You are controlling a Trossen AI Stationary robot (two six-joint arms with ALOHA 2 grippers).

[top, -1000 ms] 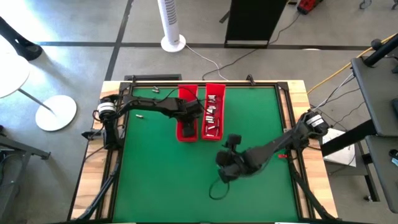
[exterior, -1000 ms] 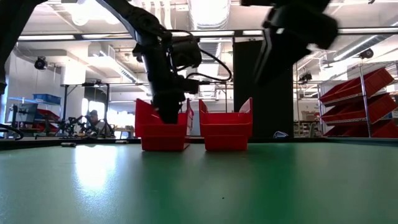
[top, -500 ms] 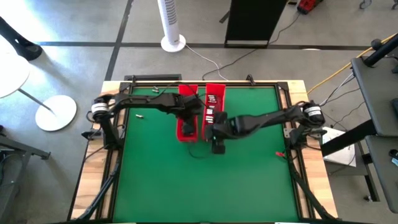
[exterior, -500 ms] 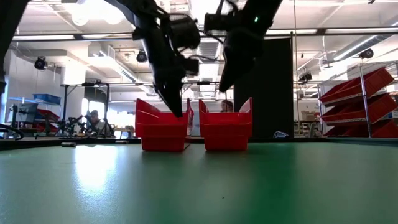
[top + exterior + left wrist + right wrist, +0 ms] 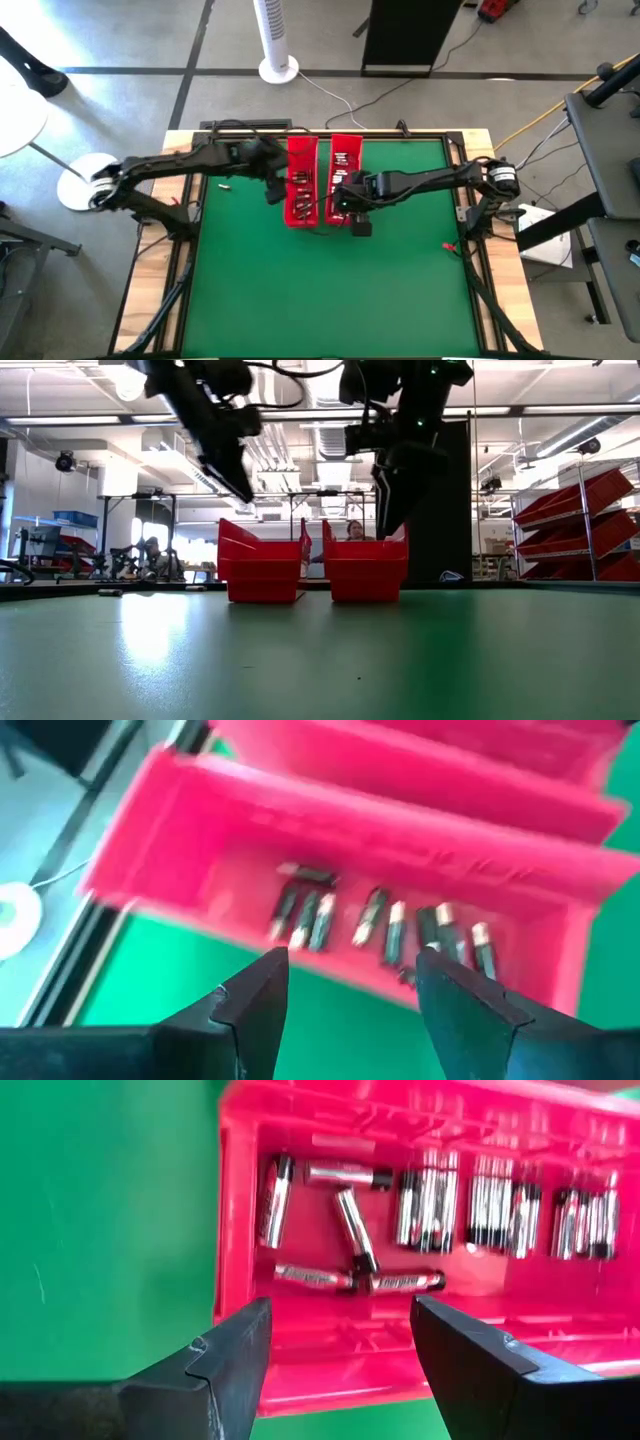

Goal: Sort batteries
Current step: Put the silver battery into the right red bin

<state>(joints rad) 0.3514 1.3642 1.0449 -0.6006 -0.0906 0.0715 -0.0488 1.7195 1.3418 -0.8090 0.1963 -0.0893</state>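
**Both arms shift at the red trays**

Since the earlier frame the left gripper (image 5: 272,188) has pulled out to the left of the left tray (image 5: 301,212), off above the green mat (image 5: 250,290); the right gripper (image 5: 345,200) has drawn in over the near end of the right tray (image 5: 345,140); both claws stand open and empty, fingers spread wide in the wrist views.

Two red trays sit side by side at the far middle of the table, long axes running far to near; the left tray (image 5: 180,810) holds a short row of batteries (image 5: 385,925) lying roughly parallel, across the tray's length; the right tray (image 5: 235,1200) holds loose batteries (image 5: 350,1230) at mixed angles at its near end, and neat parallel groups (image 5: 490,1205) beyond them; two stray batteries lie on the mat, left of the trays.
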